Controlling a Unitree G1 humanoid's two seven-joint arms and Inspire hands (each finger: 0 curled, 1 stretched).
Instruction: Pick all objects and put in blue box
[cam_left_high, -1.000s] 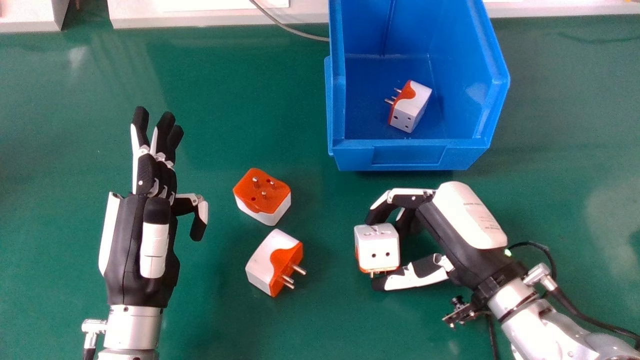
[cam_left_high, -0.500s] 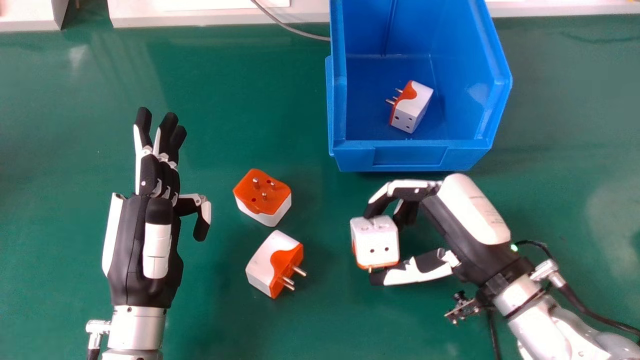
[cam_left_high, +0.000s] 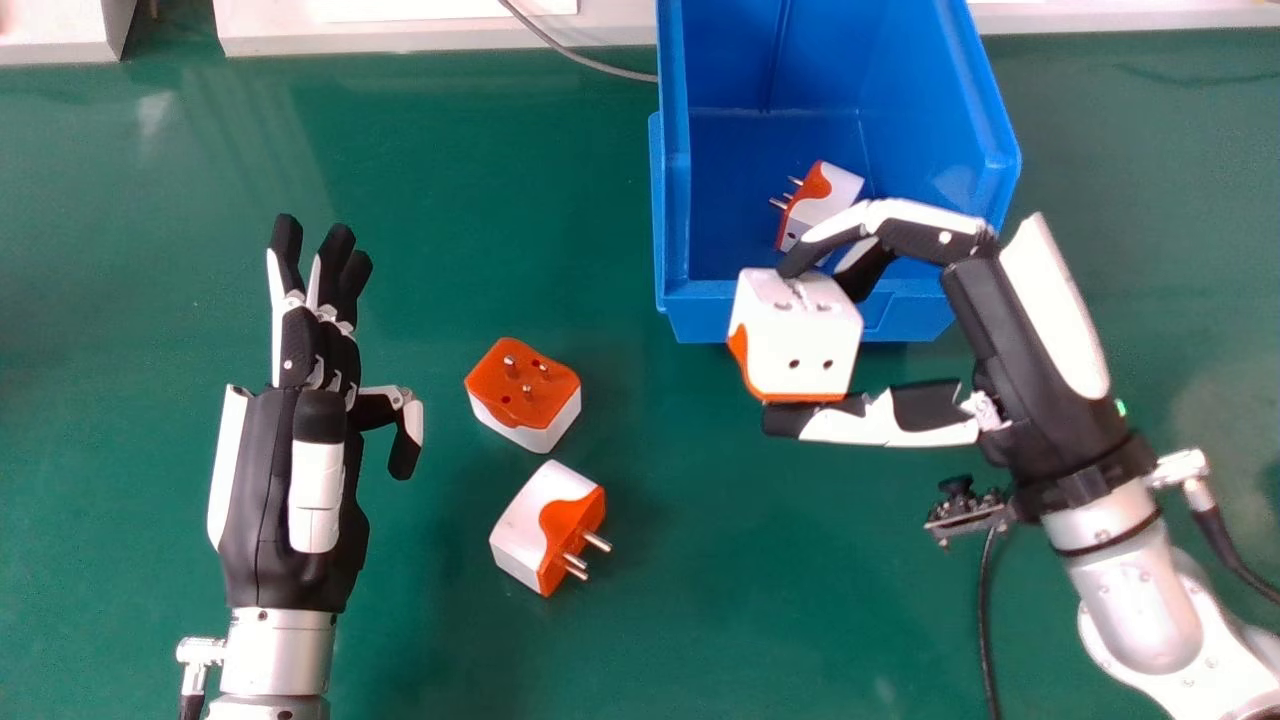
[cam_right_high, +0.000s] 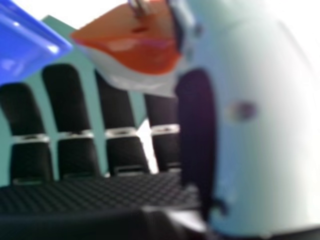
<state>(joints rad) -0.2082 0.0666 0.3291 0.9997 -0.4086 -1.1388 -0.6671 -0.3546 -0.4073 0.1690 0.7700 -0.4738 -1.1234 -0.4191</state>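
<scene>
One adapter (cam_left_high: 837, 187) in blue box (cam_left_high: 705, 315), second adapter (cam_left_high: 800, 345) pinched in right hand (cam_left_high: 1020, 335), two adapters (cam_left_high: 520, 388) (cam_left_high: 530, 525) to go, both mid-table.

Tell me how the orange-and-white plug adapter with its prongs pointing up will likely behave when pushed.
The adapter should slide rather than roll, given its blocky shape. It looks like hard moulded plastic, so it will probably stay stiff under pressure. Tipping seems unlikely under a low push, as it sits squat with its prongs clear of the table.
</scene>
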